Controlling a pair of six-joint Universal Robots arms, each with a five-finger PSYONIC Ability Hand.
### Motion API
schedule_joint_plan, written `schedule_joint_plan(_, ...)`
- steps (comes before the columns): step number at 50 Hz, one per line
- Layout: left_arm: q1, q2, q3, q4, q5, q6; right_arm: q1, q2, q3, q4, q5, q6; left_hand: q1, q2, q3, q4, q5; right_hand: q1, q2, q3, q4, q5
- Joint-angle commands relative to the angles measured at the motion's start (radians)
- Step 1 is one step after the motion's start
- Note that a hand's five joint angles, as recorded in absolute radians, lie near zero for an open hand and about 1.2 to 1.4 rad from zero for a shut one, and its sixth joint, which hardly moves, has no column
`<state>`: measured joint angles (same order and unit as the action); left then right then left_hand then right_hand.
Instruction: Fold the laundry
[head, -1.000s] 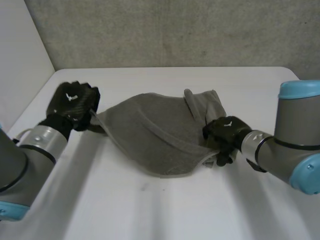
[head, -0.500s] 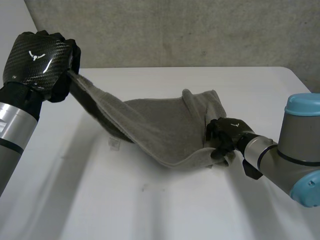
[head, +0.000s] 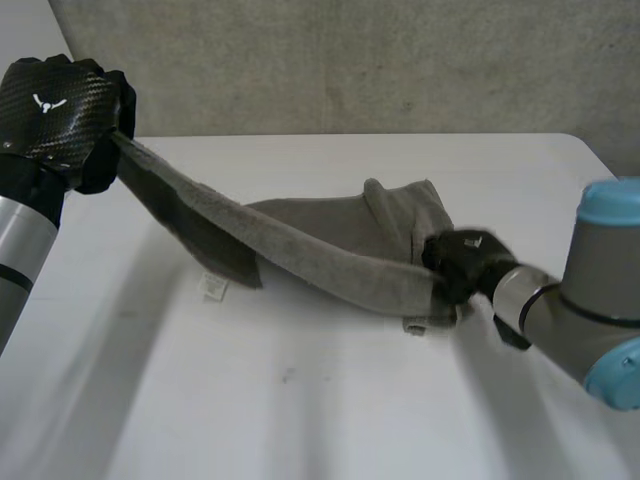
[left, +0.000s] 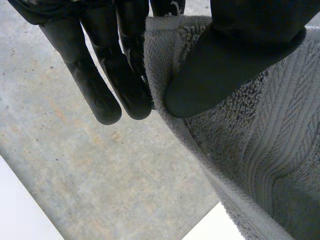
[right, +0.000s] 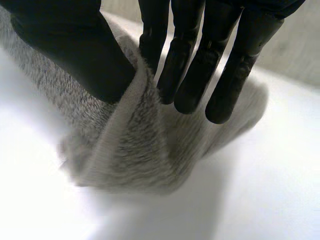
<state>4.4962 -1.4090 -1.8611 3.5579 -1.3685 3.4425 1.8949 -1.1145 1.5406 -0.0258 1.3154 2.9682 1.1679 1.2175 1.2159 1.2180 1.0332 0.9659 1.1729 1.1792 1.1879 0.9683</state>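
while the left hand (head: 58, 112) hangs high above the far left corner of the white table (head: 300, 420), it pinches 1 corner of the grey towel (head: 330, 250): in the left wrist view the thumb (left: 235, 55) presses the hemmed edge against straight fingers (left: 125, 75). from that corner the towel runs as a taut sloping band down to the right hand (head: 462, 262), which is low at the table's right side. right hand pinches too (right wrist view: thumb (right: 75, 50) on 1 side of a bunched fold, fingers (right: 220, 65) on the other), with cloth bulging below the palm. rest of the towel lies heaped on the table between the 2 hands, nearer the right one. small white label (head: 213, 287) is attached to the towel at the edge of its hanging part.
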Motion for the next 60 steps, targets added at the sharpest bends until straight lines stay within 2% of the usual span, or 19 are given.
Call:
schedule_joint_plan(1,0.000,0.012,0.011,-0.010,0.000,0.001,-0.007,-0.296,-0.160,0.093,0.002,-0.182,0.228,0.179,0.180,0.178,0.189,0.430,0.223,0.217,0.208,0.253)
schedule_joint_plan(5,0.000,0.016,0.029,-0.034,-0.001,0.001,-0.023,-0.387,-0.287,0.229,0.002,-0.259,0.228,0.179,0.180,0.178,0.189,0.430,0.223,0.217,0.208,0.253)
schedule_joint_plan(12,0.008,-0.001,0.025,-0.129,0.003,0.003,-0.050,-0.300,-0.457,0.567,-0.008,-0.420,0.228,0.179,0.180,0.178,0.189,0.430,0.223,0.217,0.208,0.253)
schedule_joint_plan(17,0.018,-0.047,0.011,-0.189,0.006,0.004,-0.048,-0.181,-0.418,0.661,0.008,-0.578,0.228,0.179,0.180,0.178,0.189,0.430,0.223,0.217,0.208,0.253)
schedule_joint_plan(24,0.018,-0.281,0.052,-0.224,0.008,0.029,-0.039,-0.057,-0.352,0.698,0.067,-0.709,0.228,0.179,0.180,0.178,0.189,0.430,0.223,0.217,0.208,0.253)
schedule_joint_plan(32,-0.011,-0.496,0.299,-0.252,0.006,0.177,0.015,0.070,-0.476,0.584,0.177,-0.745,0.228,0.179,0.180,0.178,0.189,0.430,0.223,0.217,0.208,0.253)
schedule_joint_plan(34,-0.023,-0.519,0.383,-0.248,0.005,0.188,0.038,0.100,-0.590,0.426,0.212,-0.765,0.228,0.179,0.180,0.178,0.189,0.430,0.223,0.217,0.208,0.253)
schedule_joint_plan(35,-0.035,-0.542,0.483,-0.229,0.005,0.188,0.038,0.101,-0.591,0.425,0.212,-0.765,0.228,0.179,0.180,0.178,0.189,0.430,0.223,0.217,0.208,0.253)
schedule_joint_plan(36,-0.035,-0.542,0.484,-0.229,0.005,0.188,0.045,0.114,-0.665,0.315,0.232,-0.779,0.228,0.179,0.180,0.178,0.189,0.430,0.223,0.217,0.208,0.253)
schedule_joint_plan(37,-0.046,-0.559,0.587,-0.191,0.000,0.185,0.046,0.114,-0.666,0.314,0.232,-0.779,0.228,0.179,0.180,0.178,0.189,0.430,0.223,0.217,0.208,0.253)
schedule_joint_plan(39,-0.055,-0.568,0.689,-0.132,-0.011,0.179,0.058,0.119,-0.788,0.043,0.254,-0.798,0.228,0.179,0.180,0.178,0.189,0.430,0.223,0.217,0.208,0.253)
schedule_joint_plan(40,-0.066,-0.568,0.771,-0.069,-0.021,0.166,0.058,0.119,-0.789,0.041,0.254,-0.798,0.228,0.179,0.180,0.178,0.189,0.430,0.223,0.217,0.208,0.253)
schedule_joint_plan(42,-0.075,-0.565,0.836,-0.013,-0.040,0.138,0.072,0.085,-0.803,-0.223,0.237,-0.801,0.228,0.179,0.180,0.178,0.189,0.430,0.223,0.217,0.208,0.253)
schedule_joint_plan(45,-0.072,-0.550,0.901,0.064,-0.107,0.065,0.073,0.033,-0.752,-0.336,0.199,-0.799,0.228,0.179,0.180,0.178,0.189,0.430,0.223,0.217,0.208,0.253)
schedule_joint_plan(48,-0.071,-0.538,0.904,0.079,-0.133,0.026,0.073,0.010,-0.712,-0.333,0.166,-0.796,0.228,0.179,0.180,0.178,0.189,0.430,0.223,0.217,0.208,0.253)
schedule_joint_plan(51,-0.064,-0.518,0.833,0.055,-0.147,-0.035,0.064,-0.030,-0.576,-0.264,0.072,-0.795,0.228,0.179,0.180,0.178,0.189,0.430,0.223,0.217,0.208,0.253)
schedule_joint_plan(54,-0.049,-0.505,0.697,0.045,-0.129,-0.054,0.064,-0.033,-0.528,-0.220,0.039,-0.796,0.228,0.179,0.180,0.178,0.189,0.430,0.223,0.217,0.208,0.253)
schedule_joint_plan(56,-0.028,-0.489,0.552,0.047,-0.081,-0.048,0.061,-0.027,-0.441,-0.107,-0.028,-0.802,0.228,0.179,0.180,0.178,0.189,0.430,0.223,0.217,0.208,0.253)
schedule_joint_plan(60,-0.008,-0.489,0.407,0.055,-0.031,-0.045,0.061,-0.007,-0.373,0.014,-0.076,-0.805,0.228,0.179,0.180,0.178,0.189,0.430,0.223,0.217,0.208,0.253)
